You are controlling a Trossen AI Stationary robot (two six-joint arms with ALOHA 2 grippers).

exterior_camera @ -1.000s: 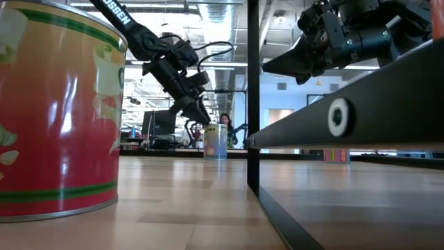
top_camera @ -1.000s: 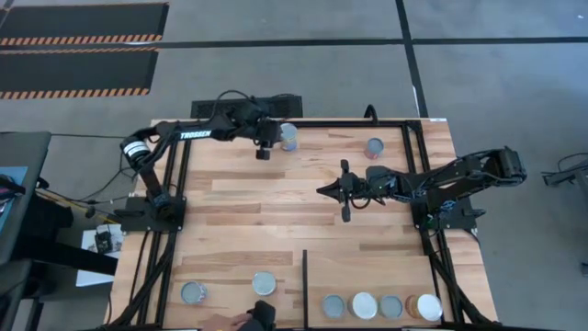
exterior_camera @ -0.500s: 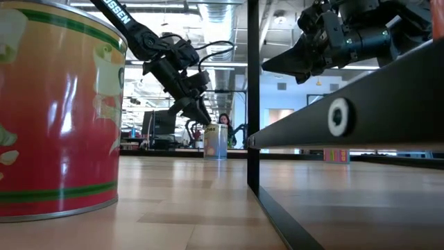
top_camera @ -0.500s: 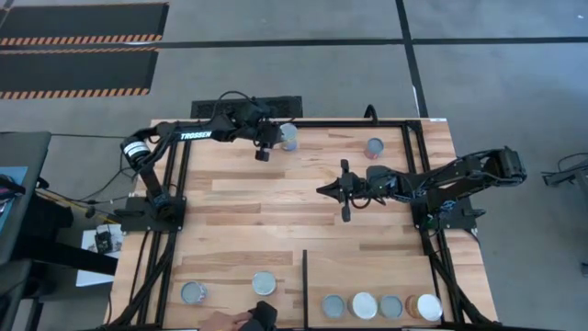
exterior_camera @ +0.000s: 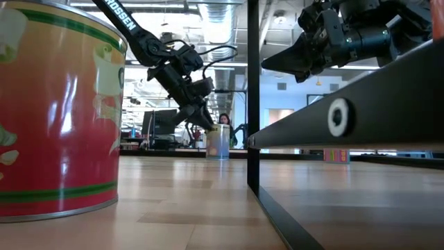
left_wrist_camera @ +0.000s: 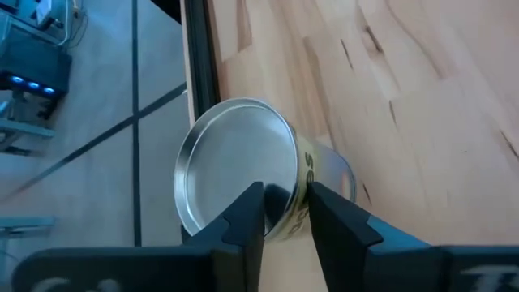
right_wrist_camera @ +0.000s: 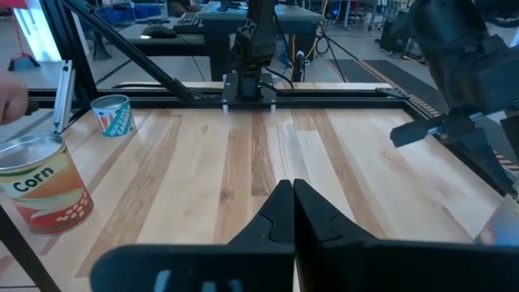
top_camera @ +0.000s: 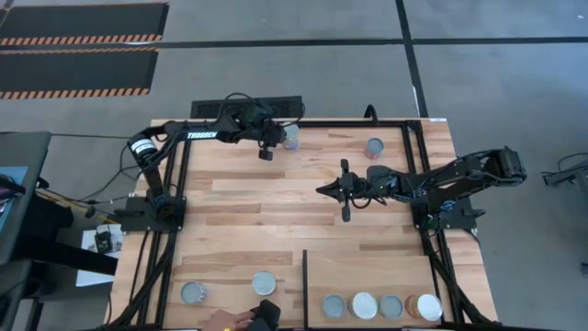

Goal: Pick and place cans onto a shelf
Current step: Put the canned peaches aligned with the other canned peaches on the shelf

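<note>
A can with a silver top (top_camera: 291, 136) stands at the table's far edge; it also shows in the low view (exterior_camera: 218, 141) and the left wrist view (left_wrist_camera: 239, 174). My left gripper (top_camera: 268, 150) is beside and above it, open by a narrow gap, its fingertips (left_wrist_camera: 285, 195) over the can's rim. A red-sided can (top_camera: 374, 147) stands farther right. My right gripper (top_camera: 344, 188) hangs shut and empty over the table's middle. Two cans (top_camera: 193, 292) (top_camera: 264, 282) stand near left. Several cans (top_camera: 365, 305) stand on the shelf (top_camera: 377, 271), right of the black divider bar (top_camera: 304, 276). My left gripper comes slanting down at the silver-topped can from the table's left. One finger (left_wrist_camera: 253, 212) stands over the lid and the other (left_wrist_camera: 328, 212) over the side wall below the rim (left_wrist_camera: 285, 212). I cannot tell whether either finger touches the can.
A person's bare hand (top_camera: 262, 315) is at the near edge beside the near-left cans. The black frame (top_camera: 409, 175) runs along the table's sides. The red can (exterior_camera: 55, 111) and the divider bar (exterior_camera: 253, 97) fill the front of the low view.
My left gripper has moved a little down and toward the table's right, closer to the silver-topped can.
</note>
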